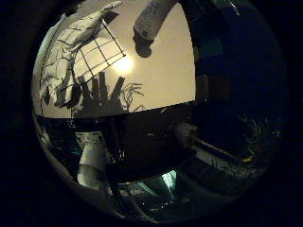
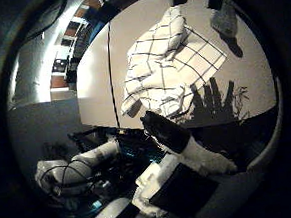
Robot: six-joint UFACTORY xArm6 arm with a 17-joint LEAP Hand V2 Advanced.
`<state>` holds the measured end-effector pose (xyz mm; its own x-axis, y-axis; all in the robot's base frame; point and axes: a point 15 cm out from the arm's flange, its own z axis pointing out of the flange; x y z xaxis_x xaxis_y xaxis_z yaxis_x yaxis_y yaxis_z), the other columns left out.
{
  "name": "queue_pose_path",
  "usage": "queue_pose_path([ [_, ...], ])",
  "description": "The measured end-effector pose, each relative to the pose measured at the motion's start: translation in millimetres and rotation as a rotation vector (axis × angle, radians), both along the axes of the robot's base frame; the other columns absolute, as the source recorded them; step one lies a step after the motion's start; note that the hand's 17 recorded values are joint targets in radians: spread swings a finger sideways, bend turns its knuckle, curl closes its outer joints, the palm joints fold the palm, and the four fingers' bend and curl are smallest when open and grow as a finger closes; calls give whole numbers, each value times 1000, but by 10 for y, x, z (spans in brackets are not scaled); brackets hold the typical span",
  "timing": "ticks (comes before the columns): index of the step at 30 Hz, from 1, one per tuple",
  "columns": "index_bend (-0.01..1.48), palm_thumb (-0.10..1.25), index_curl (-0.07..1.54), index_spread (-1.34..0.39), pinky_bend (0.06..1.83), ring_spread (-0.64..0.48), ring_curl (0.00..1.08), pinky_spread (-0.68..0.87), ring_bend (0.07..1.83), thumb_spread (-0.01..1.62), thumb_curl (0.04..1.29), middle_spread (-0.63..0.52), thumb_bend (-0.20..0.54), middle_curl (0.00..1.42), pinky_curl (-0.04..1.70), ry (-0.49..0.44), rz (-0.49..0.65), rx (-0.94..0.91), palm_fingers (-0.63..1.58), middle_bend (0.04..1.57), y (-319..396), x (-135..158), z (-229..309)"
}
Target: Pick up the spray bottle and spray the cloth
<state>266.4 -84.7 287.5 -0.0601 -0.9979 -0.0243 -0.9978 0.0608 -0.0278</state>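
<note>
1. The cloth (image 2: 170,67) — white with a dark grid of lines — lies crumpled on the pale table (image 2: 96,82); one part is bunched into folds, another part lies flatter with its squares showing.
2. The spray bottle (image 1: 152,18) stands on the same table, near the cloth but apart from it; only its pale body shows, and it casts a dark shadow beside its base.
3. The hand (image 2: 180,136) is up over the table with nothing in it; its fingers (image 2: 164,130) reach out fairly straight, so it is open — neither cloth nor bottle is touched.
4. A shadow of spread fingers falls on the table just beside the cloth's edge.
</note>
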Motion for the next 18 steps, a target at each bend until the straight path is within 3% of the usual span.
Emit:
queue_pose_path([
  [9,176,498,350,-354,504,119,237,420,551,1211,265,-20,-17,413,135,-90,-28,22,409,350,-102,174,358],
  [18,177,481,347,-348,510,96,234,409,571,1195,266,-40,-20,422,136,-312,-140,210,421,377,-455,352,821],
])
